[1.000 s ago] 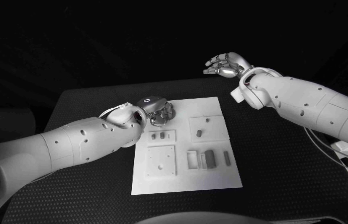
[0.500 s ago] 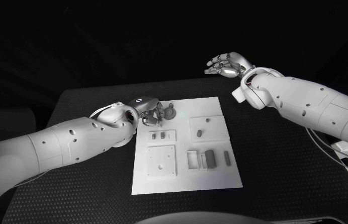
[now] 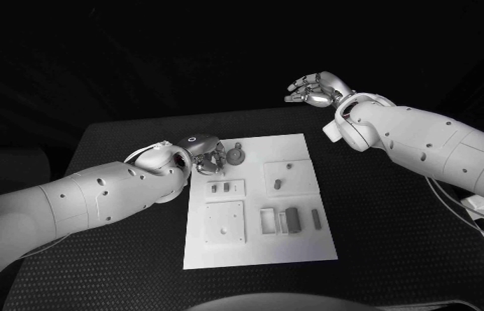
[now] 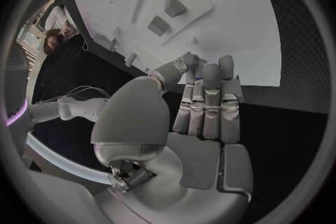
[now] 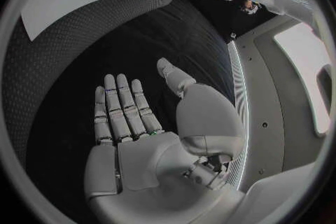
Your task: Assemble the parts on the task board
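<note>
The white task board (image 3: 303,244) lies in the middle of the black table. A round grey part (image 3: 235,155) sits at its far left corner. My left hand (image 3: 207,157) hovers just left of that part, at the board's edge; in the left wrist view its fingers (image 4: 210,98) are curled in, the thumb closed towards them, holding nothing. My right hand (image 3: 317,91) is raised beyond the table's far edge, palm (image 5: 150,165) bare and fingers spread. A dark block (image 3: 292,220) and a slim part (image 3: 315,218) stand near the board's right side.
Several small white sub-plates rest on the board: one with two little pieces (image 3: 226,186), one with a peg (image 3: 278,183), a square one (image 3: 224,223) and an open frame (image 3: 267,221). Black table (image 3: 403,241) stretches around the board on both sides.
My left hand has drawn back to the left, off the round part, which now lies uncovered on the board. The right hand has stayed still.
</note>
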`<state>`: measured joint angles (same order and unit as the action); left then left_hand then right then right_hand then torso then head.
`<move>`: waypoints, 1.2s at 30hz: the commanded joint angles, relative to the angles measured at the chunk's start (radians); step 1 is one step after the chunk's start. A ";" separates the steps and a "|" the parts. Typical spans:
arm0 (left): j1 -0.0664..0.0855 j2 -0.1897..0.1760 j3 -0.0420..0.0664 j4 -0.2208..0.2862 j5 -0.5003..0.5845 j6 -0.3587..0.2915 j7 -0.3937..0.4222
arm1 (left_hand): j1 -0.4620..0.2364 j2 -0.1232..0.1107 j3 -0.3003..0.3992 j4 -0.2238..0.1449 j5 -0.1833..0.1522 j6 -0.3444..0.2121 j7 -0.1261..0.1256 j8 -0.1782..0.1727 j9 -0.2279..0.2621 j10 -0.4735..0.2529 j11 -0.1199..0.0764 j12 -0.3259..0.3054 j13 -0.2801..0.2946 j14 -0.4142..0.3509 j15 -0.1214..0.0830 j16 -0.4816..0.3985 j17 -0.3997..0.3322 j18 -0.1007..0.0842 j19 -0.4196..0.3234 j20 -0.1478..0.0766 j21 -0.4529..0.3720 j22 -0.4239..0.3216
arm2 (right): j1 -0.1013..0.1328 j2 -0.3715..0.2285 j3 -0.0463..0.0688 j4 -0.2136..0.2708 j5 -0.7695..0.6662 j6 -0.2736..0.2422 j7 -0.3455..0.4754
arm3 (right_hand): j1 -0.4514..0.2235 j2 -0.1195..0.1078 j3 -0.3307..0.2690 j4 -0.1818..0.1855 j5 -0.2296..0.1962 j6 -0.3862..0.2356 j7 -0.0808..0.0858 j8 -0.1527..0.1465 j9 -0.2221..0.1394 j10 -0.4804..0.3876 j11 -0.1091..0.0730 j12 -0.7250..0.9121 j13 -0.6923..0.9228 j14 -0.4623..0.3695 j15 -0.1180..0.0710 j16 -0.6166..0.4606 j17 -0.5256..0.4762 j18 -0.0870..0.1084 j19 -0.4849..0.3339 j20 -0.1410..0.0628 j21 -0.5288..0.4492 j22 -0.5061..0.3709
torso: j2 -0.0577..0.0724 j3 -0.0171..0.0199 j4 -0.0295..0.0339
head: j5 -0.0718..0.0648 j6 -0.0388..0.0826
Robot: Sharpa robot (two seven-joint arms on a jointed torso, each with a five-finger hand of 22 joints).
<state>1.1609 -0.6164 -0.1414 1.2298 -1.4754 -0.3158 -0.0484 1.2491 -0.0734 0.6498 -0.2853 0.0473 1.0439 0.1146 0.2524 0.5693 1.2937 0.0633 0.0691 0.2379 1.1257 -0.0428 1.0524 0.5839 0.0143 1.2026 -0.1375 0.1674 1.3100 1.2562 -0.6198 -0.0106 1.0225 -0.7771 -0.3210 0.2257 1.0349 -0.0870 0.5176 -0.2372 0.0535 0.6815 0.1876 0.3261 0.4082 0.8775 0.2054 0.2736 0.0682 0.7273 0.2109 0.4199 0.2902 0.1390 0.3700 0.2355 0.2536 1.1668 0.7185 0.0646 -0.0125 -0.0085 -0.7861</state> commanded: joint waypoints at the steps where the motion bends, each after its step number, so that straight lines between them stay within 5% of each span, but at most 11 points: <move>1: 0.001 0.001 -0.004 0.003 0.007 0.023 0.002 | -0.001 0.006 0.004 -0.001 0.003 0.007 0.002 0.006 -0.001 0.010 0.001 0.003 0.002 0.007 -0.003 0.003 0.002 0.017 0.002 -0.004 0.002 0.021 | 0.000 0.000 0.000 0.001 -0.002 0.008 0.012 | -0.003 0.001 -0.005 0.003 -0.004 -0.003 0.051 0.005 -0.001 0.007 0.000 -0.005 0.000 0.003 0.005 -0.006 0.001 -0.009 0.002 -0.001 -0.006 0.002 | 0.000 0.0007 0.0001 | -0.001 -0.002; 9: -0.002 0.002 -0.017 0.012 0.013 0.027 0.005 | -0.002 0.006 0.004 -0.001 0.003 0.008 0.002 0.007 -0.001 0.012 0.000 0.003 0.002 0.007 -0.003 0.002 0.002 0.016 0.002 -0.004 0.002 0.021 | 0.000 0.001 0.000 0.001 -0.002 0.008 0.012 | -0.003 0.001 -0.005 0.003 -0.004 -0.003 0.051 0.005 -0.001 0.007 0.000 -0.005 0.000 0.003 0.005 -0.006 0.001 -0.009 0.002 -0.001 -0.007 0.002 | 0.000 0.0004 -0.0007 | -0.001 -0.004; 36: -0.004 0.006 -0.024 0.000 0.009 0.042 -0.016 | -0.002 0.007 0.004 -0.001 0.003 0.008 0.001 0.007 -0.001 0.013 0.000 0.002 0.002 0.007 -0.004 0.001 0.003 0.016 0.002 -0.005 0.002 0.020 | 0.000 0.000 0.000 0.001 -0.002 0.007 0.012 | -0.003 0.001 -0.005 0.003 -0.004 -0.003 0.051 0.006 -0.002 0.008 0.000 -0.006 0.000 0.004 0.005 -0.006 0.002 -0.009 0.003 -0.002 -0.008 0.004 | 0.000 0.0002 -0.0006 | -0.002 -0.005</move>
<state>1.1594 -0.6157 -0.1628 1.2312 -1.4665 -0.2885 -0.0612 1.2477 -0.0763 0.6472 -0.2856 0.0453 1.0450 0.1178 0.2546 0.5670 1.2987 0.0611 0.0648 0.2390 1.1313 -0.0437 1.0523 0.5854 0.0143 1.2044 -0.1355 0.1674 1.3100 1.2562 -0.6205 -0.0105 1.0226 -0.7770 -0.3211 0.2260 1.0349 -0.0870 0.5176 -0.2372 0.0535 0.6815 0.1877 0.3260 0.4075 0.8775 0.2054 0.2736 0.0683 0.7273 0.2109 0.4200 0.2909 0.1390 0.3700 0.2355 0.2497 1.1696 0.7179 0.0653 -0.0129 -0.0094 -0.7920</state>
